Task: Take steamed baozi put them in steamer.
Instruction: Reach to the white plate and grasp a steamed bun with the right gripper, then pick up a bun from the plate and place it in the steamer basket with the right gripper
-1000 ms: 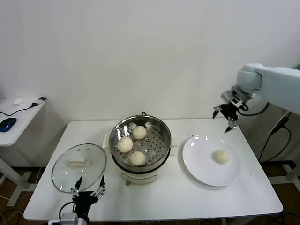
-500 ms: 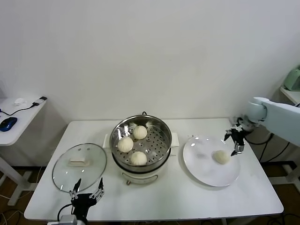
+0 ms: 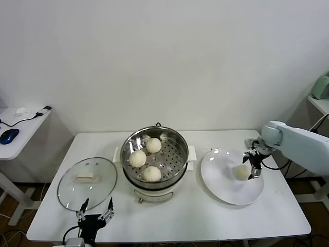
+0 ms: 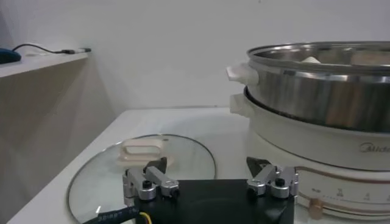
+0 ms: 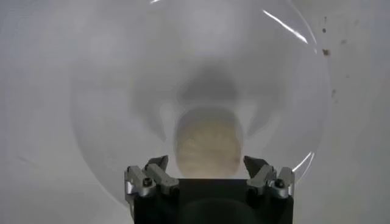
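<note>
Three steamed baozi (image 3: 137, 158) lie on the perforated tray inside the steel steamer (image 3: 176, 141), which stands mid-table on its white base. A fourth baozi (image 3: 240, 172) rests on the white plate (image 3: 221, 185) to the right. My right gripper (image 3: 253, 165) hangs low right over that baozi, open. In the right wrist view the baozi (image 5: 208, 143) lies between and just ahead of the open right gripper (image 5: 206, 163), with a gap on both sides. My left gripper (image 3: 95, 211) waits open at the table's front left edge, in front of the steamer (image 4: 323, 91).
The glass lid (image 3: 87, 181) with a white handle lies flat left of the steamer, just beyond the left gripper (image 4: 207, 165). A side table (image 3: 20, 126) with a mouse and cable stands far left. The table's right edge is close beside the plate.
My right arm has come down from above the table's back right corner to the plate, and its open gripper now straddles the baozi. The left gripper has barely shifted.
</note>
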